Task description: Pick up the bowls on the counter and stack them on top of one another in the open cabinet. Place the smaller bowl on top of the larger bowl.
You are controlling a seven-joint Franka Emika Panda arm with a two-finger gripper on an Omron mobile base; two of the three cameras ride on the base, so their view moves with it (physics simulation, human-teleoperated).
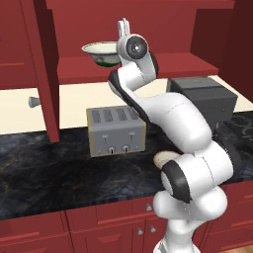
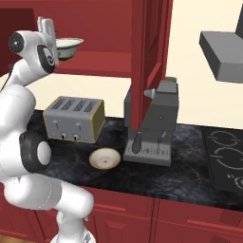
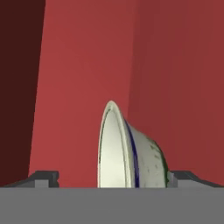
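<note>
The larger bowl (image 1: 100, 51), cream with a green mark near its base, stands upright with its base down on the red shelf (image 1: 173, 64) of the open cabinet. My gripper (image 3: 113, 177) is open right at its side, rolled so one fingertip (image 3: 44, 177) is above rim height and the other by the base. In the right base view the larger bowl (image 2: 67, 47) pokes out from behind my hand. The smaller bowl (image 2: 105, 158), tan-rimmed and shallow, lies on the black counter (image 2: 185, 178) in front of the toaster. My arm half covers the smaller bowl (image 1: 162, 159) in the left base view.
A silver toaster (image 2: 74, 118) stands under the shelf, with a grey coffee machine (image 2: 154, 126) to its right. The cabinet door (image 1: 42, 74) with its grey knob (image 1: 33, 102) hangs open on the left. A cooktop (image 2: 225, 156) and a range hood (image 2: 223, 54) lie far right.
</note>
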